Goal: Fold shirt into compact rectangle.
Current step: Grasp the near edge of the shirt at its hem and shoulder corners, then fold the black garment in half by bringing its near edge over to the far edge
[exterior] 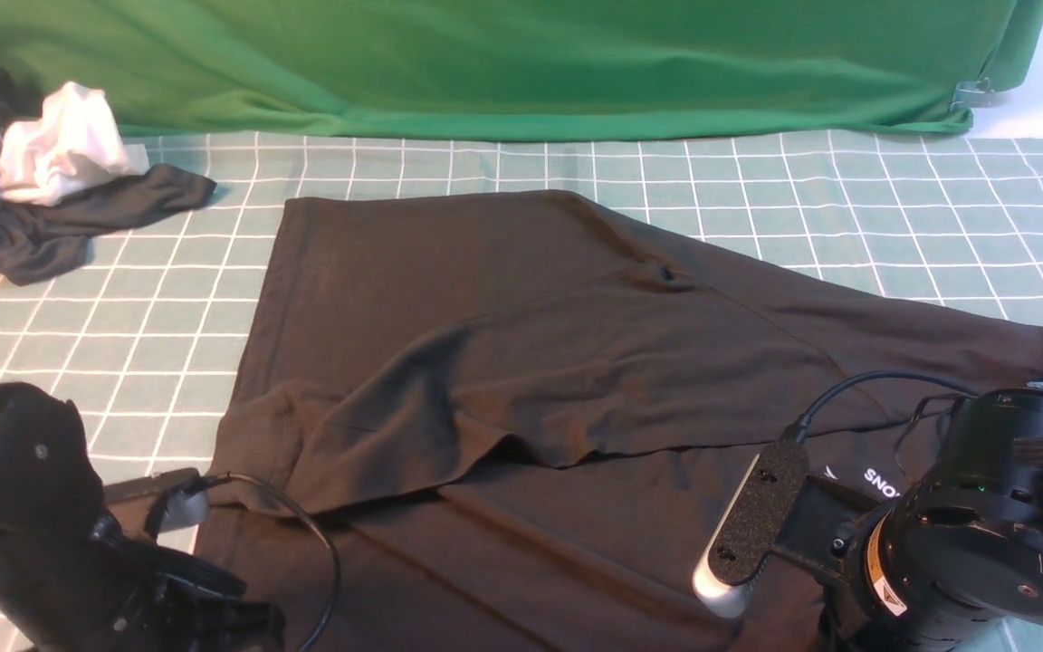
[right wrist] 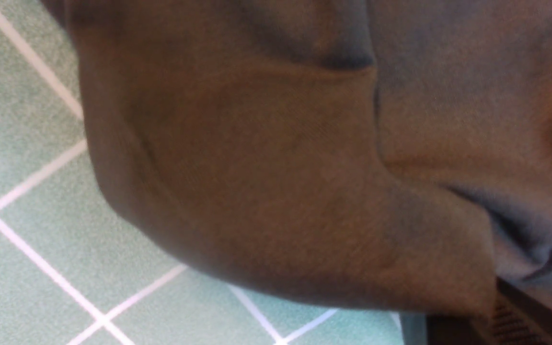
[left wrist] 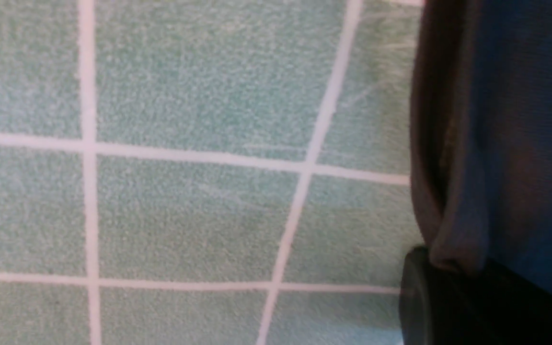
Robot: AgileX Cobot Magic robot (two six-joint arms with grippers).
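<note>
The black shirt [exterior: 521,344] lies spread over the table, its far half folded toward me into a diagonal flap. Part of its white chest print [exterior: 882,482] shows beside the right arm [exterior: 983,525]. In the front view both grippers are hidden below their wrists. In the left wrist view the left gripper [left wrist: 453,275] is shut on the shirt's [left wrist: 496,143] rolled side edge, just above the tablecloth. In the right wrist view the right gripper [right wrist: 489,318] is shut on a corner of the shirt [right wrist: 281,167], which bulges out over the cloth.
A smaller dark garment [exterior: 33,235] bunched with a white cloth [exterior: 60,149] lies at the back left. A green backdrop cloth [exterior: 485,63] drapes along the far edge. The checked tablecloth [exterior: 847,181] covers the table. The left arm [exterior: 23,480] stands at the near left.
</note>
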